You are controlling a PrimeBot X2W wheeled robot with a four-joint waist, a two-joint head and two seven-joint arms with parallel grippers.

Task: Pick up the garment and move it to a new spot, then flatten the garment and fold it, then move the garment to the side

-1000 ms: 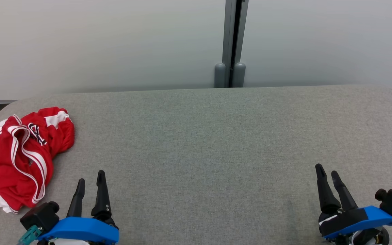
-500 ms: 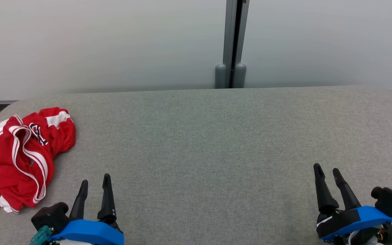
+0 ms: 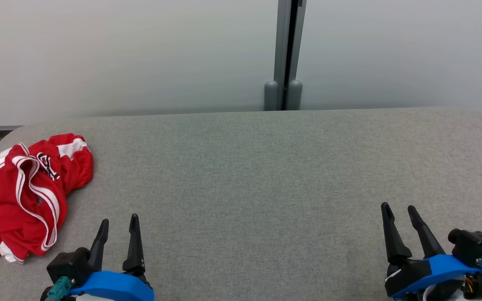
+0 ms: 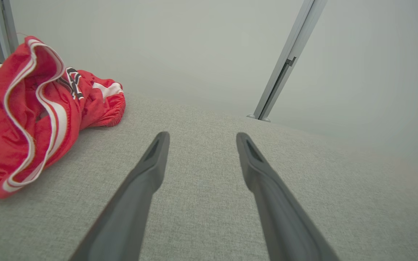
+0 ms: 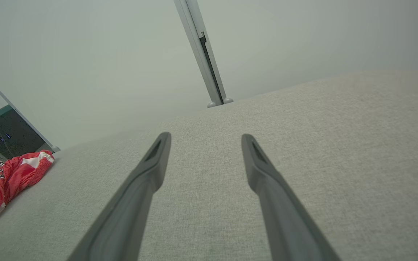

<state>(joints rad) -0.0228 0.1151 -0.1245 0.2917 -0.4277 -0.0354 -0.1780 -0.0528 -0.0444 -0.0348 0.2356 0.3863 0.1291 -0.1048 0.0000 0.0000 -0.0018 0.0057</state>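
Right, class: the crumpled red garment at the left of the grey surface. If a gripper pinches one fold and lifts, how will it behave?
Probably floppy: the red garment lies in soft, bunched folds, so the rest would likely hang and trail. It looks thin, so likely light. Pushed, it would probably wrinkle on the woven grey surface rather than slide.

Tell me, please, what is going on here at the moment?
The red garment lies crumpled at the left end of the grey padded table, not yet picked up. The robot's left gripper is open and empty beside the garment, apart from it. The right gripper, also open and empty, is over the table's right side.
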